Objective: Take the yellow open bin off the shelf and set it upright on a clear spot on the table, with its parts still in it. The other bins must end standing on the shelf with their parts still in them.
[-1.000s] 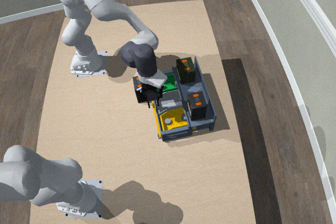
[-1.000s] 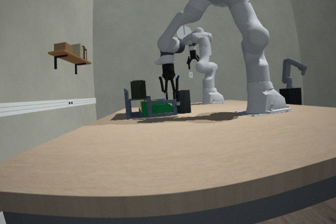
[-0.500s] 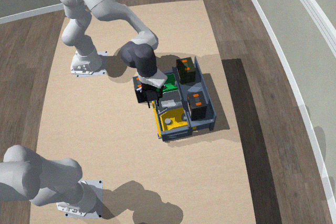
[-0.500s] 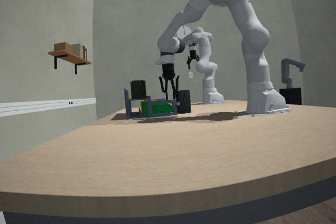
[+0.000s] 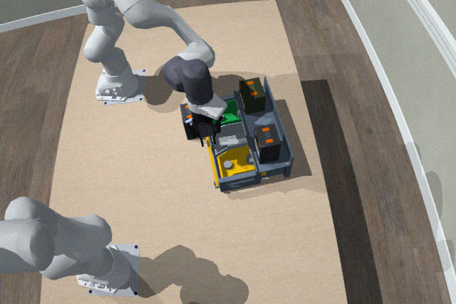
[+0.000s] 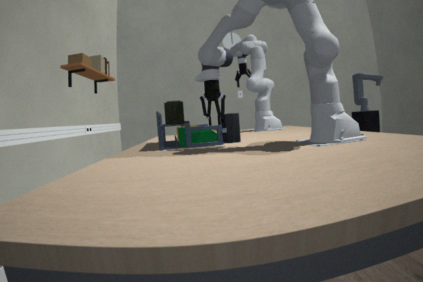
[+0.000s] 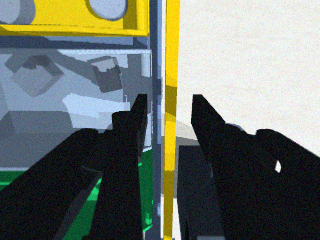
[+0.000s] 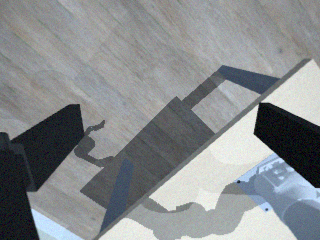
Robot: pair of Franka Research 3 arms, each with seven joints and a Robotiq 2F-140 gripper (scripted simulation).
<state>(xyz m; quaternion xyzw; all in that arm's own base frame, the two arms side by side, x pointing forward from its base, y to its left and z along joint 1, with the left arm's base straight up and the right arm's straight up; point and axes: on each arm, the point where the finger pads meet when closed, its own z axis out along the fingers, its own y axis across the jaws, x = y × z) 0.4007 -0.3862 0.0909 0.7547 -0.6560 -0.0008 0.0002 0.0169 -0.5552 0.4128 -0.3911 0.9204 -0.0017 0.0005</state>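
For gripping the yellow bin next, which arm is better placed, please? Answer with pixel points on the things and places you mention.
Probably the left: its gripper (image 5: 208,143) (image 6: 215,123) (image 7: 171,100) is beside the yellow bin (image 5: 239,159) (image 7: 65,15), while the right gripper (image 6: 244,80) (image 8: 169,119) hangs away from it.
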